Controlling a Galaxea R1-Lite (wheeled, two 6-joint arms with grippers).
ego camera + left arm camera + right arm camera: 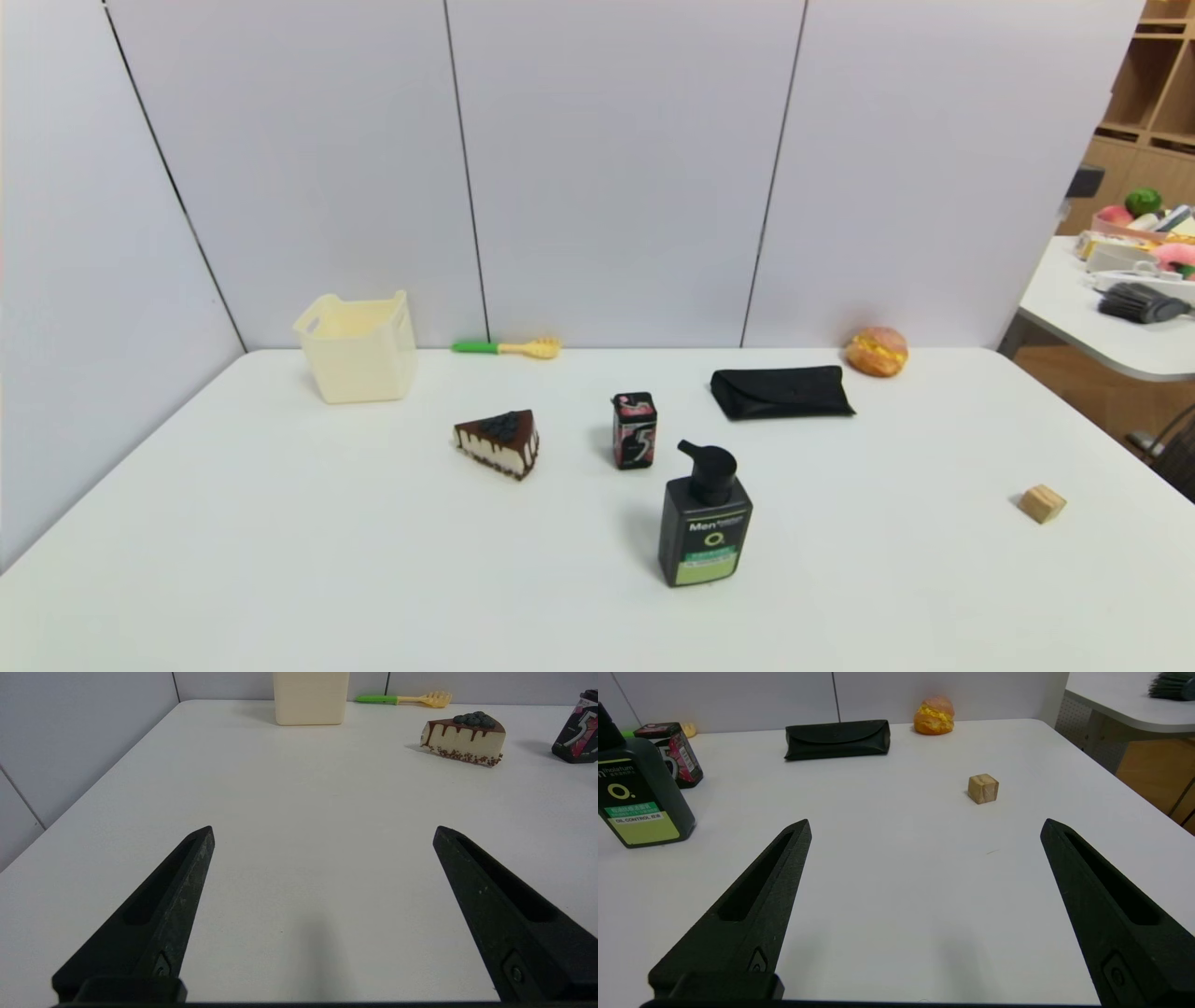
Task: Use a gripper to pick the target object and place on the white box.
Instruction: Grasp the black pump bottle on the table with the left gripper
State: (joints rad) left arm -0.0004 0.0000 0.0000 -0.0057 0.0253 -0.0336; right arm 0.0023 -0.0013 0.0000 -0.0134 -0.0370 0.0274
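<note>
While end effectors (323,828) (928,820) gape, matte black bottle (706,532) stands flat-sided.

Open worktop (373,560) fronts the pump bottle (708,532); a gum box (634,431) and cake slice (499,442) obstruct passage behind it.

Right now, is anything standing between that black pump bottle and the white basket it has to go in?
Yes: the cake slice sits roughly on the straight line from the bottle to the basket. The gum box is beside that line, farther back.
</note>
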